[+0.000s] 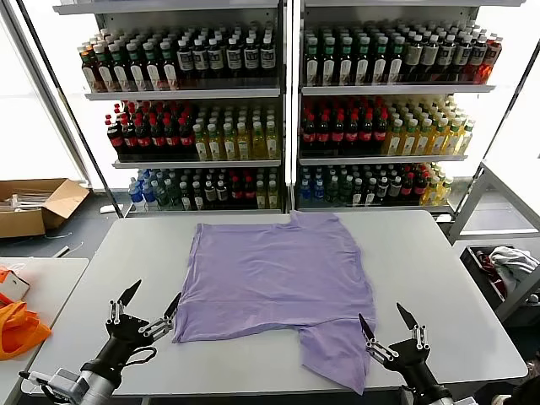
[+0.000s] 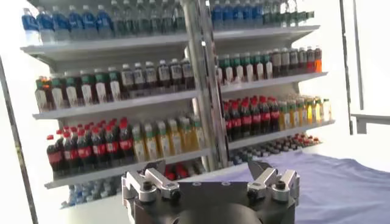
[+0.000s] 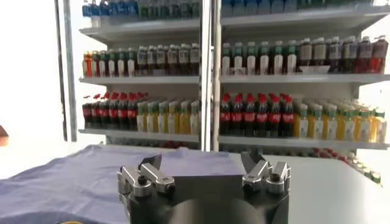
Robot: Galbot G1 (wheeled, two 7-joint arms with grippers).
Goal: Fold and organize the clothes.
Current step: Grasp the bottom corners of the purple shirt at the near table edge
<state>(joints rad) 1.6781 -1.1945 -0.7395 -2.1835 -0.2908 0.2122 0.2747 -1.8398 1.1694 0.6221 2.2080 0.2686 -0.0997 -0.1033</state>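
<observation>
White bench (image 1: 439, 278) before tall drinks shelves (image 1: 287, 93). Lavender shirt (image 1: 270, 274) spread flat mid-bench, plain side up, collar toward the right end, one sleeve (image 1: 333, 354) trailing over the near edge right of centre. Left hand (image 1: 143, 314) low at the near edge, just beside the shirt's near left corner, fingers spread wide, holding nothing. Right hand (image 1: 390, 331) low at the near edge, just beside the trailing sleeve, also spread wide and empty.

Judged as the start of the fold, nothing gripped yet. Best done by pinching each near corner through a single layer, lifting both sides evenly, keeping the fabric taut so no crease sets; hanging sleeve likely needs tucking onto the bench first.

Head view alone gives the whole shirt outline, the overhanging sleeve, an orange bag (image 1: 18, 327) on a side table at left and a cardboard box (image 1: 38, 207) on the floor. Wrist views add only close looks at parted fingers (image 2: 149, 182) (image 3: 143, 176) against bottles, with lavender cloth beyond.
</observation>
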